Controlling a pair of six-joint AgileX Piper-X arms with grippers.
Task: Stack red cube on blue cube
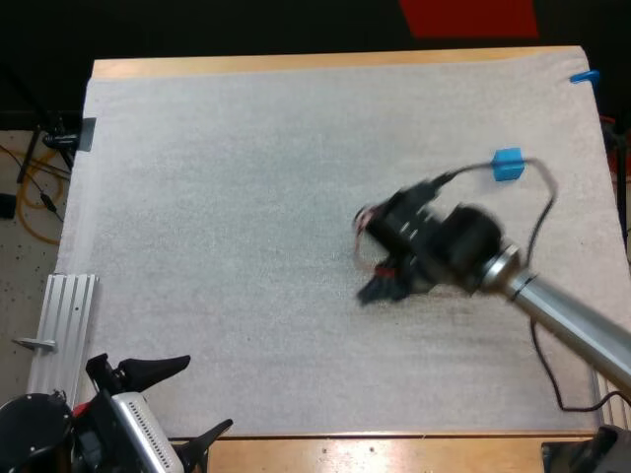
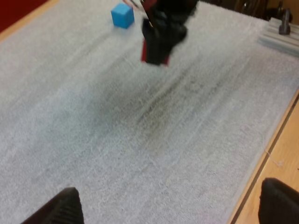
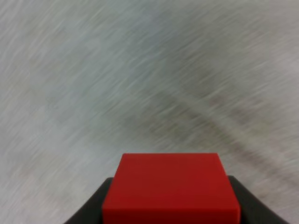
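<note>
One red cube point(image 3: 170, 186) is all my right claw point(image 1: 377, 258) carries. Its two black fingers point(image 3: 93, 207) press on the cube from both sides, and it hangs above the middle-right part of the mat point(image 1: 246, 197). In the left wrist view the cube is a red patch under the dark claw with mat showing beneath it, so I judge it lifted, not resting.

The blue cube point(image 1: 508, 164) stands alone on the mat, toward the far right as the high view shows it. From my right claw it lies farther from me and to my right, apart but not far off, with bare mat between. The coming move turns on that diagonal: carry the red cube outward and rightward until it is square over the blue one, then lower it. The blue cube's faces seem turned slightly against the mat's edges, though I cannot tell how much. The wrist may need a small turn to match before setting down.

My left claw point(image 1: 182, 402) is at the near left corner, fingers spread and holding nothing, well apart from both cubes. The right arm is plainly the nearer one, and it has the load.
</note>
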